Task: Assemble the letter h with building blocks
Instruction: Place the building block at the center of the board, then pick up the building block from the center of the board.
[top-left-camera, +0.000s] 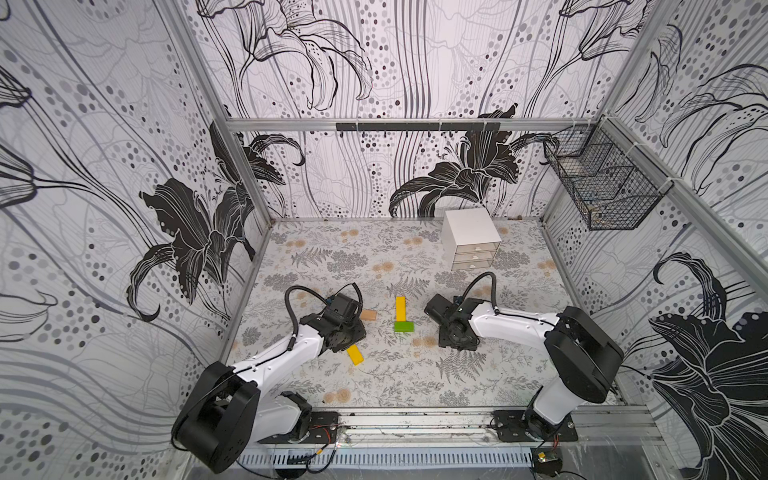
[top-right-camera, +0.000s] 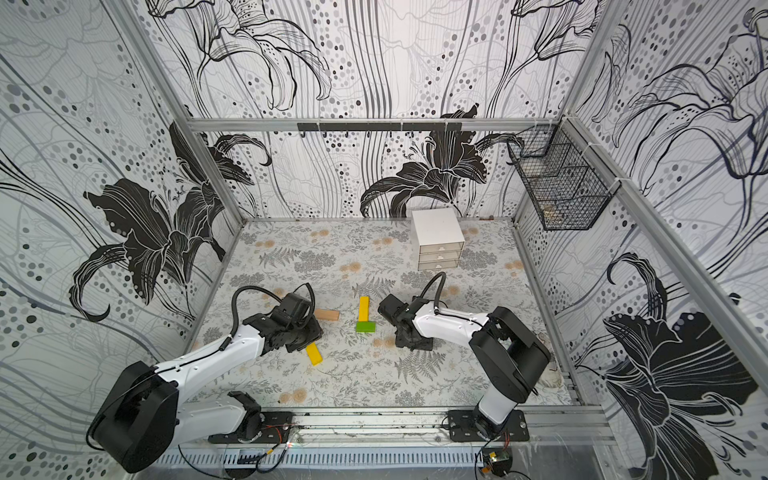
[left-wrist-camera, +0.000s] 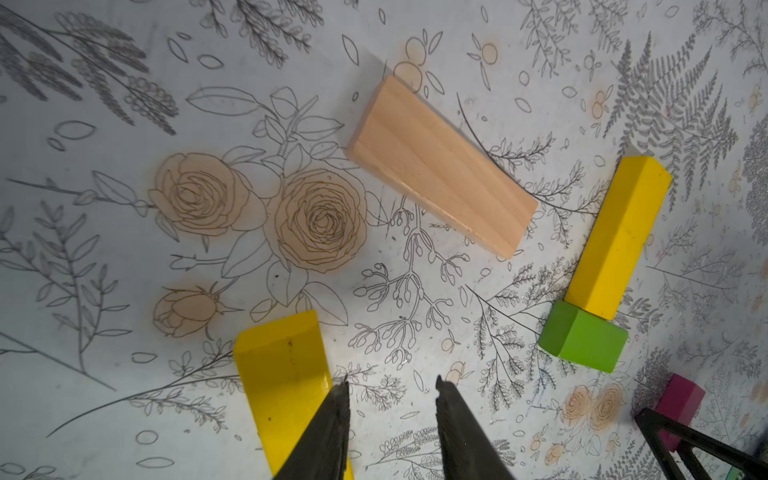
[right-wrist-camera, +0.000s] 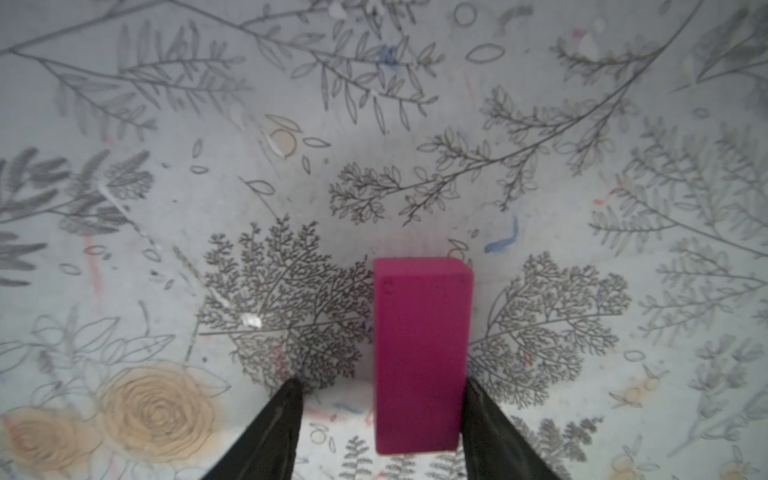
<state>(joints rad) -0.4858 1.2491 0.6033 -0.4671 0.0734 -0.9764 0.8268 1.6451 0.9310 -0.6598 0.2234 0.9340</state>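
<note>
While the right gripper stands wide around the magenta block, one finger at its side and a gap at the other, it grips nothing. The left gripper is partly open over bare table, with the loose yellow block just beside one finger. Further out lie the tan block and a second yellow block, end-on against the green block. All look light, stiff and smooth, so a pinch across the long sides at mid-length should suit.
</note>
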